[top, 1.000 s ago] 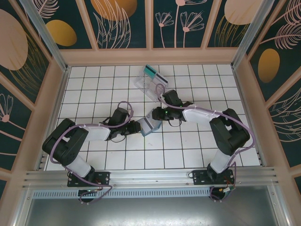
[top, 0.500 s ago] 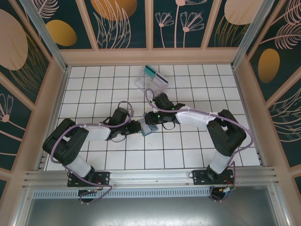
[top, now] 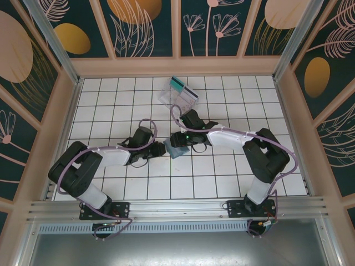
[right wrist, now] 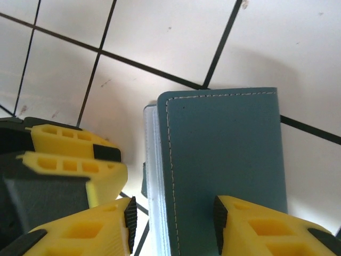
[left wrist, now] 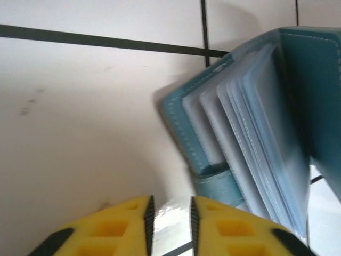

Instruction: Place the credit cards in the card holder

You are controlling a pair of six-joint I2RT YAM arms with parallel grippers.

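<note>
Teal card holder (top: pixel 177 151) lies mid-table between both grippers. The right gripper (right wrist: pixel 173 224) hangs over its cover, jaws apart, holding nothing. The left gripper (left wrist: pixel 170 213), at the holder's 9 o'clock, is narrow; I cannot tell whether it grips anything. The cards (top: pixel 182 87) lie at the holder's 12 o'clock, well apart and nearer the right arm.

White tiled bench (top: pixel 111 100) with dark grid lines; a clear plastic tray (top: pixel 169 98) sits at upper centre, below leaf-patterned wall panels (top: pixel 144 27).

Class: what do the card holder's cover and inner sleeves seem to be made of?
The card holder has a matte teal cover, leather or imitation, judging by pale stitching along its edge. Its sleeves look like thin, see-through, slightly glossy plastic.
</note>
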